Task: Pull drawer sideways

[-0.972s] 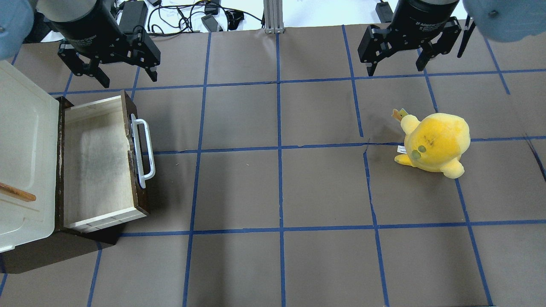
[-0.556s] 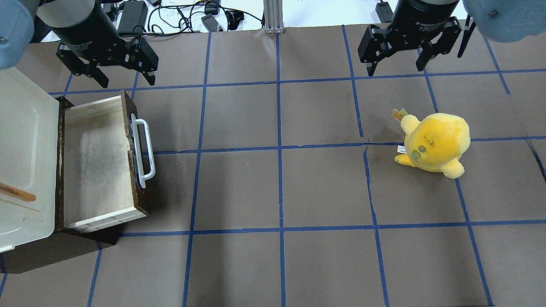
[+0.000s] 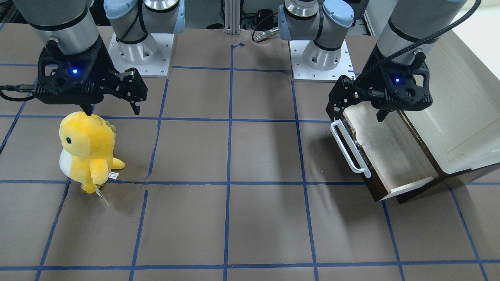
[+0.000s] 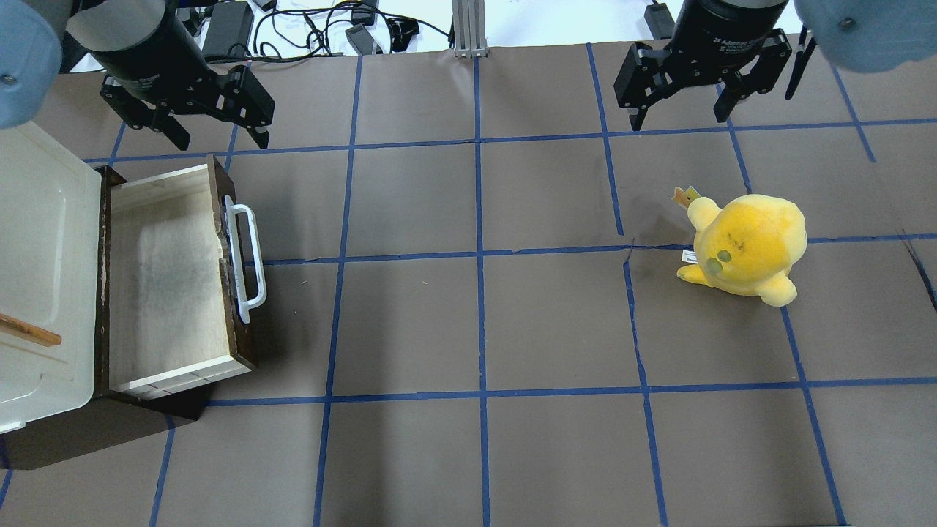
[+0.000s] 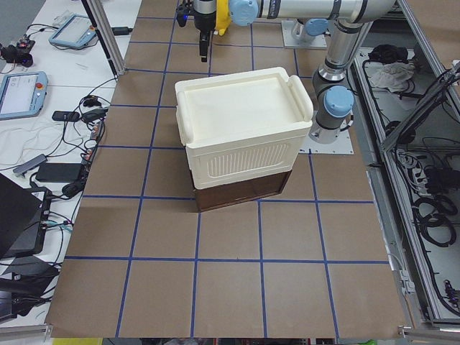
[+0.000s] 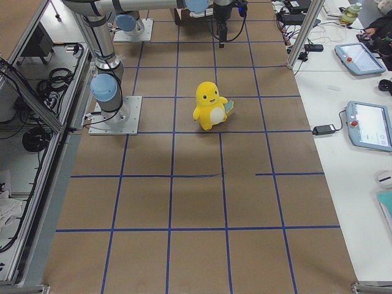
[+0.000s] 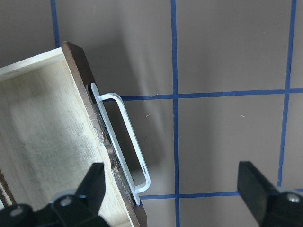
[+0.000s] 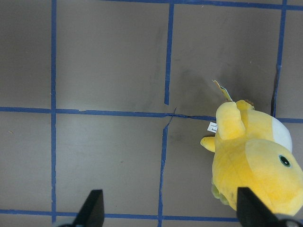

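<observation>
Drawer open on the left, both grippers hanging free.

I see the drawer [image 4: 165,271] pulled out rightward from the white cabinet [image 4: 40,241] at the table's left side, its white handle [image 4: 247,252] facing the middle with nothing touching it. My left gripper [image 4: 219,139] hovers above the drawer's far end, fingers spread wide and holding nothing. My right gripper [image 4: 680,121] hangs at the far right, fingers also spread, just beyond the yellow plush toy [image 4: 747,245].

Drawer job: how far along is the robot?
The drawer already stands pulled out of the cabinet, pale floor showing. Nothing is in hand: the left claw hangs open, clear of the handle. Probably little is left beyond backing away.
</observation>
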`<state>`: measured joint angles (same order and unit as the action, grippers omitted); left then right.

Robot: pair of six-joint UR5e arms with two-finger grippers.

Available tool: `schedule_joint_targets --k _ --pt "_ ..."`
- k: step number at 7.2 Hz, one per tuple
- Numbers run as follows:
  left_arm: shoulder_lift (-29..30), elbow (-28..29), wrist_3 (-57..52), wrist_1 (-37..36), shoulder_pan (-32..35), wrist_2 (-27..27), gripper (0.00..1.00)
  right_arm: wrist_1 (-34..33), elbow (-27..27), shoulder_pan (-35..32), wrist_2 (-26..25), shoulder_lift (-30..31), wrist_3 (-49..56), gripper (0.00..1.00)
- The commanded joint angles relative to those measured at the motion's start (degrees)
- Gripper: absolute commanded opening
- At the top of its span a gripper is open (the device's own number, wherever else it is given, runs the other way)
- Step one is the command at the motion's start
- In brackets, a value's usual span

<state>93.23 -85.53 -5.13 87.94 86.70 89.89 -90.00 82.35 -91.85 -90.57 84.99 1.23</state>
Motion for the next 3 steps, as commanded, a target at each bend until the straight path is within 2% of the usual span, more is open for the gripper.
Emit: schedule_joint_targets --k 1,3 --pt "-0.24 -0.07 -0.06 0.03 0.05 0.03 1.00 0.00 0.00 0.00 -0.05 0.00 0.00 1.00" --pt "-0.42 -0.07 0.03 0.91 0.05 0.29 1.00 0.00 0.00 0.00 -0.05 0.00 0.00 1.00"
